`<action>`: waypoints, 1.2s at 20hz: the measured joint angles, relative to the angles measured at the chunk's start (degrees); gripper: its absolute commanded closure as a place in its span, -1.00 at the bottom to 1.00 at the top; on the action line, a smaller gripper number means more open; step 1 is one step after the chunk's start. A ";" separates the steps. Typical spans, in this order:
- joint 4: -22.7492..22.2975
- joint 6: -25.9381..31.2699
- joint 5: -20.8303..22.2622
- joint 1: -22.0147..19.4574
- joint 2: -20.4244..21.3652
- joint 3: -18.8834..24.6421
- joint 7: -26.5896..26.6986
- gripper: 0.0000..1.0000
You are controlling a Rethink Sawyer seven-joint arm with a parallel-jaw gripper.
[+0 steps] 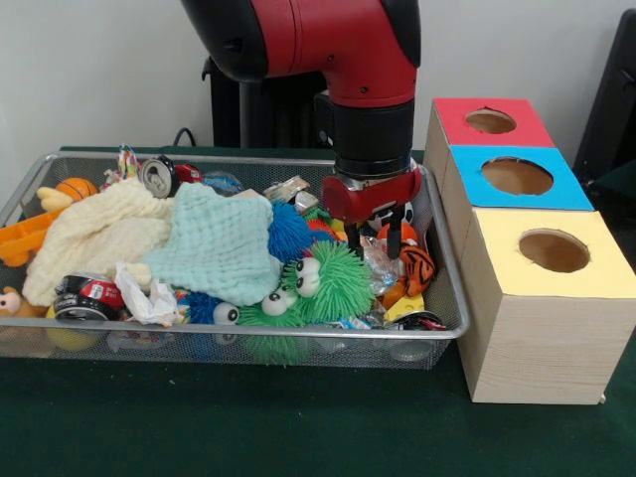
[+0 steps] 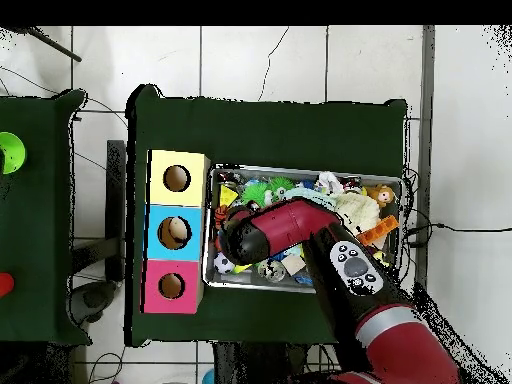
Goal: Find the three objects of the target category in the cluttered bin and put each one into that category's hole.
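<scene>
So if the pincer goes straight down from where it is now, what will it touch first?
Probably the crinkled clear plastic lying just under the pincer, between the green spiky ball and the tiger-striped toy. The depth is unclear, so I cannot be sure.
</scene>
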State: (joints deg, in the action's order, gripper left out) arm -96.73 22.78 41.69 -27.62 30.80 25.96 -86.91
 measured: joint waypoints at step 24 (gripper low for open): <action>-1.21 -7.98 1.40 2.23 0.24 -3.88 0.00 -1.00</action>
State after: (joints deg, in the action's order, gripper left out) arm -97.94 14.80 43.09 -25.39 31.04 22.07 -86.91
